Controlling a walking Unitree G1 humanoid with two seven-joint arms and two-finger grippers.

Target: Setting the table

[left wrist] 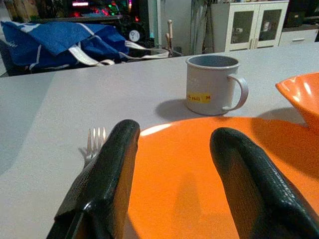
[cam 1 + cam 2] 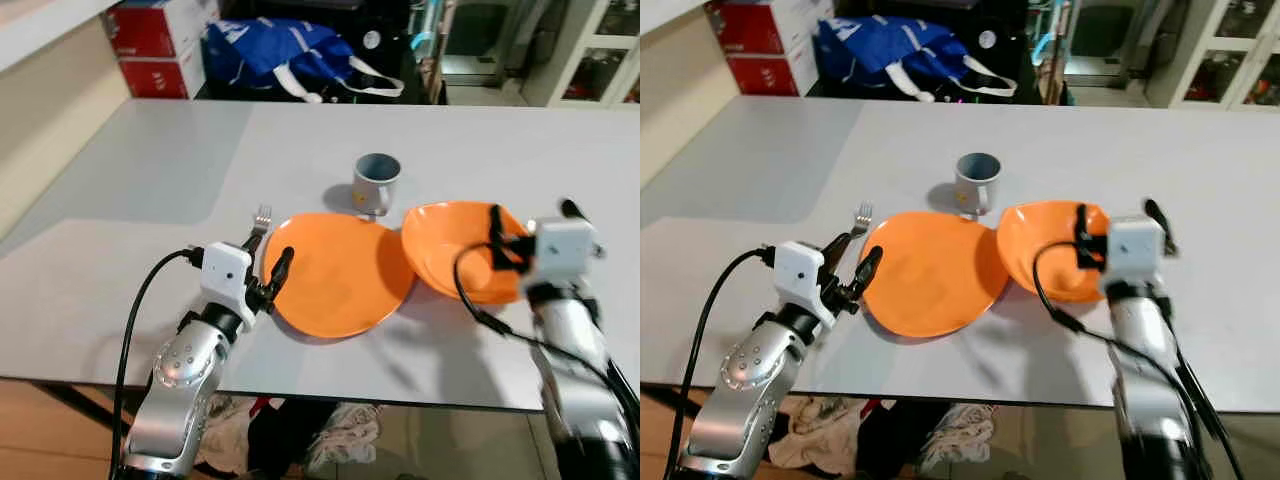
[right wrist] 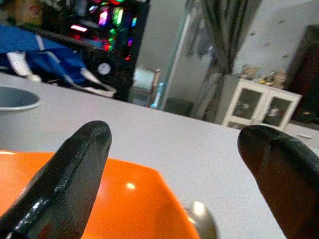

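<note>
From the head camera I see the orange plate point(image 2: 342, 273) on the grey table point(image 2: 150, 180), and I take it as my landmark. The orange bowl point(image 2: 460, 248) touches the plate's right edge, the grey mug point(image 2: 376, 182) stands just behind the plate, and a fork point(image 2: 259, 222) lies at its left rim. My left gripper point(image 2: 268, 268) sits at the plate's left edge, fingers spread, straddling the rim with the fork just outside it. My right gripper point(image 2: 527, 225) hangs over the bowl's right side, fingers apart. Beyond the table, behind the mug, lie a blue bag point(image 2: 275, 52) and red boxes point(image 2: 155, 45).

The left wrist camera shows both fingers point(image 1: 102, 191) parted with nothing between them, the plate under them, the fork's tines beside one finger, the mug's handle turned toward the bowl.

The right wrist camera shows open fingers point(image 3: 65, 184) above the bowl's rim, and a spoon point(image 3: 202, 224) on the table just past that rim.
</note>
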